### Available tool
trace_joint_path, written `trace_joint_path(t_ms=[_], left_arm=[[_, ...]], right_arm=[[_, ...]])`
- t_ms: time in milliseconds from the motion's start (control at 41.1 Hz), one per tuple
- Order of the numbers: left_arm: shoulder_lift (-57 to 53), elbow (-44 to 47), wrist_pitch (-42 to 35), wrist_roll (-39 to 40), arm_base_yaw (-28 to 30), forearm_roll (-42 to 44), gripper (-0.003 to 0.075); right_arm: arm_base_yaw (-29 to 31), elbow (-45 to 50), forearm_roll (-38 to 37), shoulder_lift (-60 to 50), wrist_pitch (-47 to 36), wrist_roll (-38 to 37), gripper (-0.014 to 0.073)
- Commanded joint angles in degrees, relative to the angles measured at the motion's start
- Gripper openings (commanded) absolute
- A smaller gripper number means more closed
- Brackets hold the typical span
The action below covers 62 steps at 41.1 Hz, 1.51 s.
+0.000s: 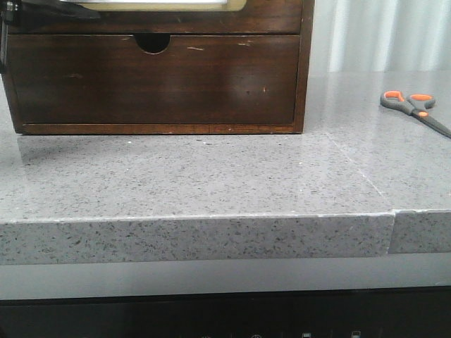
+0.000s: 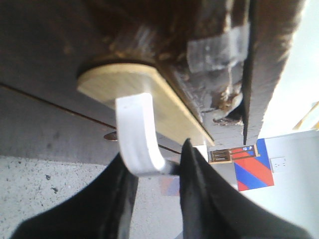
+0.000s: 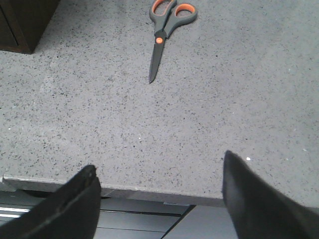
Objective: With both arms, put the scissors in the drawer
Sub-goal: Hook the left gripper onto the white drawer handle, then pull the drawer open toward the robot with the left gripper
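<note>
The scissors (image 1: 412,107) lie flat on the grey counter at the far right, with dark grey handles and orange-lined loops. In the right wrist view the scissors (image 3: 164,30) lie far ahead, blades pointing back toward the fingers. My right gripper (image 3: 159,179) is open and empty over the counter's front edge. The drawer (image 1: 275,17) is the top one of the wooden cabinet, mostly cut off by the frame. In the left wrist view my left gripper (image 2: 157,164) is shut on a white hook handle (image 2: 134,134) fixed to the drawer's pale panel (image 2: 124,82).
Below it is a plain scratched drawer front (image 1: 155,81) with a half-round notch (image 1: 152,44). The cabinet's corner (image 3: 20,25) shows in the right wrist view. The counter has a thick front edge (image 1: 197,236) and a seam (image 1: 391,211) at the right.
</note>
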<state>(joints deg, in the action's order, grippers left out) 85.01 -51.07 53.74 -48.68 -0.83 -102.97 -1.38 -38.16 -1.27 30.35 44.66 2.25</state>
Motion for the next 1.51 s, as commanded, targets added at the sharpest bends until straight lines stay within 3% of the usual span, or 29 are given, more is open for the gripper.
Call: trace_joint_path(t_ms=[0,316,779,998,1119,1363,1485], left_arm=[[-1.72,-1.72,3.87,-1.54,-0.31,-3.66,0.0042],[-7.0,4.46,8.83,-3.49,-0.31,-3.66,0.0043],[-26.44,23.46,9.45,-4.71,-0.4,-3.66,0.0043],[-29.45,25.3,8.19,-4.71,-0.29,-3.42,0.0052],[-29.45,25.3,7.5,-4.71,-0.29,-3.42,0.0123],[-29.45,25.3,6.24,-4.71,-0.29,-2.52,0.0387],[-29.45,25.3,6.24,-4.71,-0.29,0.96,0.041]], right_arm=[[0.04,-1.77,-0.6,0.59,-4.27,0.62,0.0538],[0.04,-1.77,-0.6,0.59,-4.01,0.62,0.0538],[0.04,-1.77,-0.6,0.59,-3.74,0.62,0.0538],[0.04,-1.77,-0.6,0.59,-3.74,0.62,0.0538],[0.04,-1.77,-0.6,0.59,-3.74,0.62,0.0538],[0.04,-1.77,-0.6,0.59,-3.74,0.62,0.0538],[0.04,-1.77,-0.6,0.59,-3.74,0.62,0.0538]])
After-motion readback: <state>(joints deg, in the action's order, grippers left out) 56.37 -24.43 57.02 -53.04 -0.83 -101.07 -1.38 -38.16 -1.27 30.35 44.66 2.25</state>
